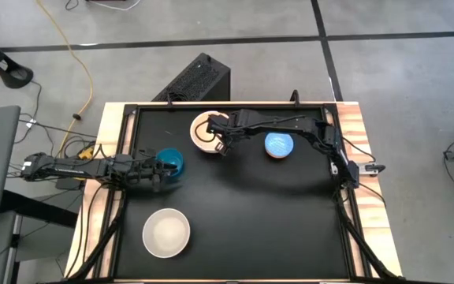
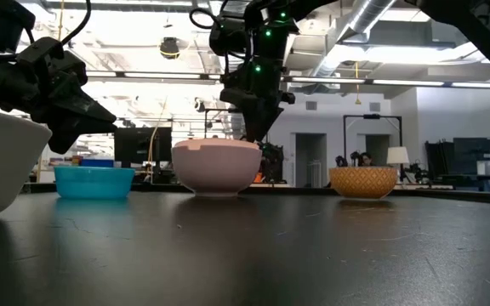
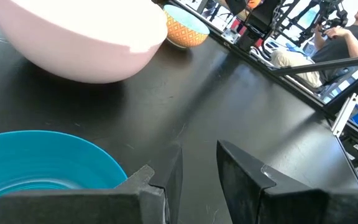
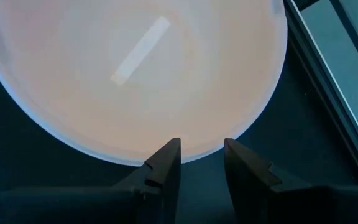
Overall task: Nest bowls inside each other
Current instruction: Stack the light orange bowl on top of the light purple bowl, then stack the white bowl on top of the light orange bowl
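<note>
A pale pink bowl [image 1: 207, 132] stands on its base at the far middle of the black table. My right gripper [image 4: 202, 144] slants down over its rim, open, with nothing between its fingers. To the right sits a small light blue bowl [image 1: 279, 145] whose outside is orange-patterned [image 2: 362, 181]. At the left is a teal bowl [image 1: 171, 161], and my left gripper [image 3: 197, 149] waits open just beside and above it. A white bowl [image 1: 166, 233] rests near the front left. My right gripper comes from above, slanting down, and its fingertips [image 4: 169, 152] stand at the pink bowl's rim [image 4: 199, 151] on the side toward the table's right edge. Whether they touch the rim I cannot tell. The bowl sits flat on the table.
A raised black frame [image 1: 351, 118] borders the table. A black box [image 1: 199, 77] stands on the floor beyond the far edge. A person [image 3: 347, 31] sits in the room behind. Free tabletop [image 1: 266, 221] lies in the middle and near right.
</note>
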Tool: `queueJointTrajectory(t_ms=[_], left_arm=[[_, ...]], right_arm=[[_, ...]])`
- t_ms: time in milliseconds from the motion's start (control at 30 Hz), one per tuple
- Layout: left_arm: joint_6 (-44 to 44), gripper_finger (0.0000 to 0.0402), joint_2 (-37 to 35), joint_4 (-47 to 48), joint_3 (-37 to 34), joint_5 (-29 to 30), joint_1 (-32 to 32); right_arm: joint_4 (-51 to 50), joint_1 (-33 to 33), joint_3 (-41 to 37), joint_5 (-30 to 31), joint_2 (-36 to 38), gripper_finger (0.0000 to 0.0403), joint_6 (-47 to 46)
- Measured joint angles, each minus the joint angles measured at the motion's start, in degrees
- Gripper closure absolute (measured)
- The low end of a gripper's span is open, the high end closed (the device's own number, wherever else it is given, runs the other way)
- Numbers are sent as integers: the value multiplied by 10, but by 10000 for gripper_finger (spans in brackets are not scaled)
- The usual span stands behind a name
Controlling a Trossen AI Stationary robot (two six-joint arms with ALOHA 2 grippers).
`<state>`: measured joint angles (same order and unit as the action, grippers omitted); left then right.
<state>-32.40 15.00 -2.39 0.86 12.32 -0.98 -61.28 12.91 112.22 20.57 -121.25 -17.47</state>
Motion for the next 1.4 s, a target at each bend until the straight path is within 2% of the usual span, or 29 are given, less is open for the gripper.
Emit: queueJointTrajectory(t_ms=[167, 400, 633, 867, 1000, 1133, 1267, 1400], left_arm=[[0, 313, 0, 0, 0, 0, 0], [0, 313, 0, 0, 0, 0, 0], [0, 313, 0, 0, 0, 0, 0], [0, 313, 0, 0, 0, 0, 0], [-7, 313, 0, 0, 0, 0, 0], [-8, 313, 0, 0, 0, -5, 0], [-8, 313, 0, 0, 0, -5, 0], [-8, 313, 0, 0, 0, -6, 0]], right_arm=[[0, 0, 0, -11, 0, 266, 14], [10, -18, 18, -118, 5, 266, -8], [78, -111, 27, -133, 5, 266, -23], [247, -212, 27, -133, -29, 262, -31], [326, -242, 27, -133, -61, 241, -31], [353, -252, 26, -145, -89, 199, -29], [388, -252, 26, -144, -94, 156, -77], [414, -251, 27, -137, -109, 140, -81]])
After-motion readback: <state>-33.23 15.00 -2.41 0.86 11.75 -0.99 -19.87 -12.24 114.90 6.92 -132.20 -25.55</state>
